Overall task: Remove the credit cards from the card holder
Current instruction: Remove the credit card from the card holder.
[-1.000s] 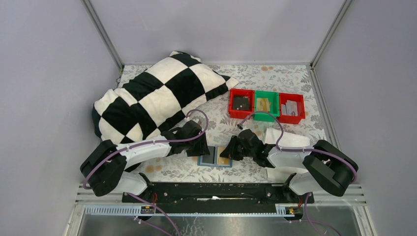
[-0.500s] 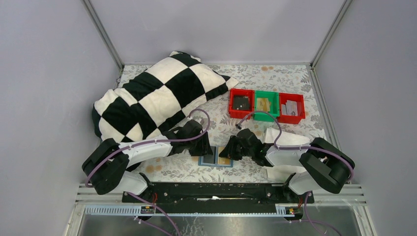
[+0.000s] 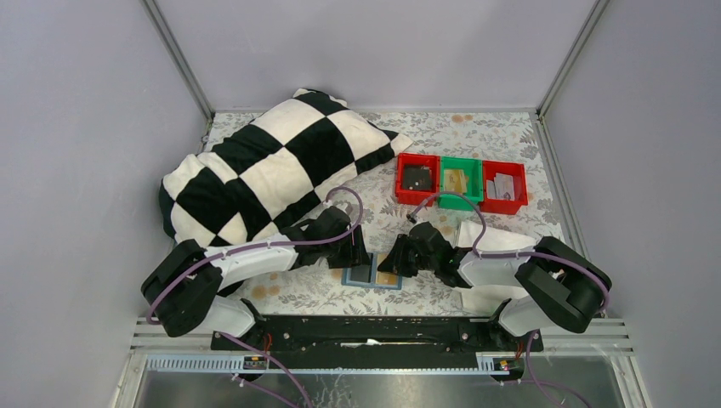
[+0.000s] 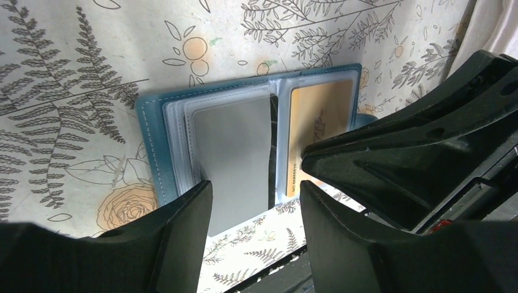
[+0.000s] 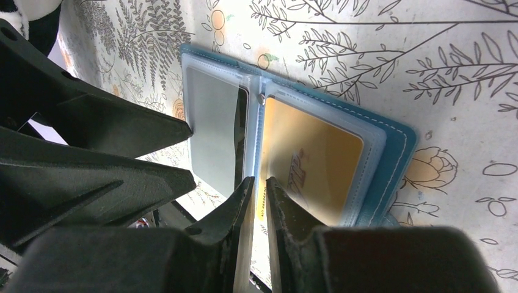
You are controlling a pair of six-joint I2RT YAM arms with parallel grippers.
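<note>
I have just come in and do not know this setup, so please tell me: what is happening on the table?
Two robot arms work on an open teal card holder lying flat on the floral tablecloth. The left claw stands open around the near end of the grey card, which still sits in its sleeve. The right claw is almost closed on the sleeve edge beside the gold card, seemingly pinning the holder. Neither card is out yet.

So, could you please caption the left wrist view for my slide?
Open left gripper flanking a grey card still inside the opened teal card holder.
</note>
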